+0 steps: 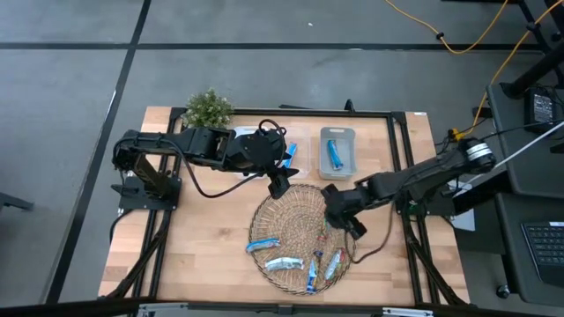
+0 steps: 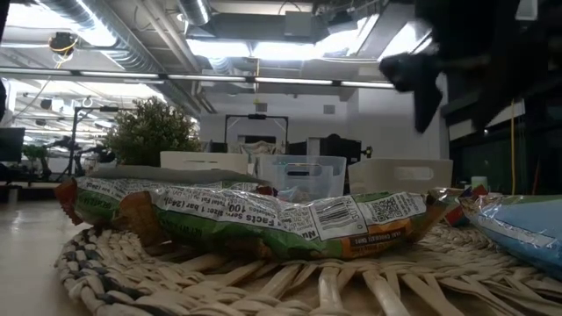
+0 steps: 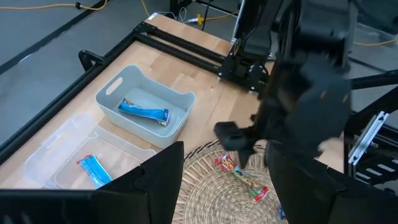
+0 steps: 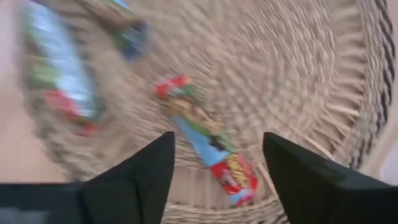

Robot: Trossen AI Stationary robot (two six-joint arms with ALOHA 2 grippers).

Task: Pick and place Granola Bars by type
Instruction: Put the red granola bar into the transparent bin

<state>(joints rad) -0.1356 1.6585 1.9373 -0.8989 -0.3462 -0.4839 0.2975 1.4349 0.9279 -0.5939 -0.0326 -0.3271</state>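
Note:
Several foil-wrapped granola bars (image 1: 284, 262) lie on the near part of a round wicker basket (image 1: 295, 207). In the low view a green and orange bar (image 2: 263, 215) lies flat on the weave. My right gripper (image 4: 217, 180) hovers open over the basket's right part, its fingers on either side of a red, blue and green bar (image 4: 211, 149) below, apart from it. The left wrist view shows this bar (image 3: 244, 177) too. My left gripper (image 3: 227, 186) is open above the basket's far rim (image 1: 280, 180) and holds nothing. One blue bar (image 3: 144, 112) lies in the grey bin, another (image 3: 93, 169) in the clear bin.
A grey bin (image 1: 337, 151) and a clear bin (image 3: 74, 155) stand side by side on the table beyond the basket. A small potted plant (image 1: 210, 107) sits at the far left corner. A black frame (image 1: 401, 141) runs round the table's edges. Bare wood lies left of the basket.

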